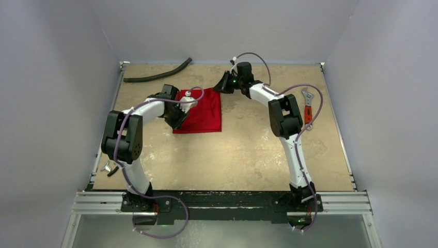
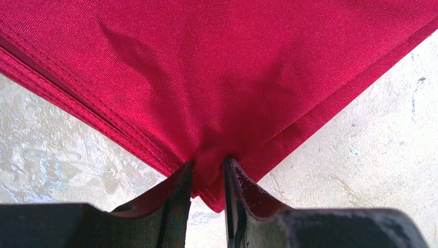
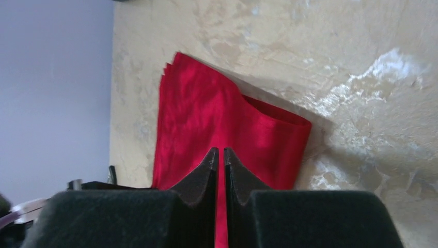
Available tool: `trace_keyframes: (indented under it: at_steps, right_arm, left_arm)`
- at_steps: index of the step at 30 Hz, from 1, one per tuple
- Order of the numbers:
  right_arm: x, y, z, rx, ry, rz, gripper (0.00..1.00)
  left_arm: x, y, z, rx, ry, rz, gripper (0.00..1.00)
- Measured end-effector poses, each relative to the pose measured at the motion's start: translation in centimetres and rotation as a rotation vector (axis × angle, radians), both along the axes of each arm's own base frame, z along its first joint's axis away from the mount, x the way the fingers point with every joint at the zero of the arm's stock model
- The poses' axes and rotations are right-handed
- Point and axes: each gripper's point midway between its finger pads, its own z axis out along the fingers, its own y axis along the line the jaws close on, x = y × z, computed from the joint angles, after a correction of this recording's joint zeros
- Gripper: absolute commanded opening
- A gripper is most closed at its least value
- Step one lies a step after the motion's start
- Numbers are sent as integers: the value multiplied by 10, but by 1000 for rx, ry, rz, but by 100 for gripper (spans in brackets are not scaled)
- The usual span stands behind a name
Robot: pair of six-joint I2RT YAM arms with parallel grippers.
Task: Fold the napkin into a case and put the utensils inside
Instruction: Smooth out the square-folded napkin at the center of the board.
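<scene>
One squarish napkin (image 1: 204,111): left tool (image 2: 207,165) pinches its corner, right tool (image 3: 220,151) is pressed together.

Your napkin (image 2: 232,77) is red cloth with a fine ribbed weave and a soft sheen, its layered edges showing as thin ridges. The table (image 1: 248,150) under it looks like mottled beige stone or plaster, rough in patches and glossy where light catches. On the left gripper (image 2: 207,178) you see black fingers, one face scuffed and slightly shiny; the right gripper (image 3: 219,155) is matt, grainy black. The wrench (image 1: 308,106) is bright bare metal with an orange handle; the hose (image 1: 157,75) is dull black.
</scene>
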Motion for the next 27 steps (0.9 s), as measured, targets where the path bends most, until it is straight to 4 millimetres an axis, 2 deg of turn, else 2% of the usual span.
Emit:
trace_keyframes:
  at_steps: [5, 8, 15, 18, 22, 27]
  right_arm:
    - [-6, 4, -40, -27, 66, 3, 6]
    - [-8, 0, -55, -49, 93, -17, 4]
    - [-16, -15, -56, -87, 88, -80, 0]
    - [-30, -30, -57, -125, 97, -129, 0]
    - [-59, -56, -58, -190, 119, -194, 0]
    - [-104, -84, -61, -238, 135, -232, 0]
  left_arm:
    - [0, 0, 0, 3, -2, -6, 27]
    - [0, 1, 0, 4, -3, -8, 27]
    - [-1, -1, 1, -2, -10, -44, 29]
    - [-3, -6, 1, -29, -3, -69, 29]
    - [-11, -18, 2, -82, 24, -98, 29]
    - [-31, -50, 2, -147, 65, -202, 28]
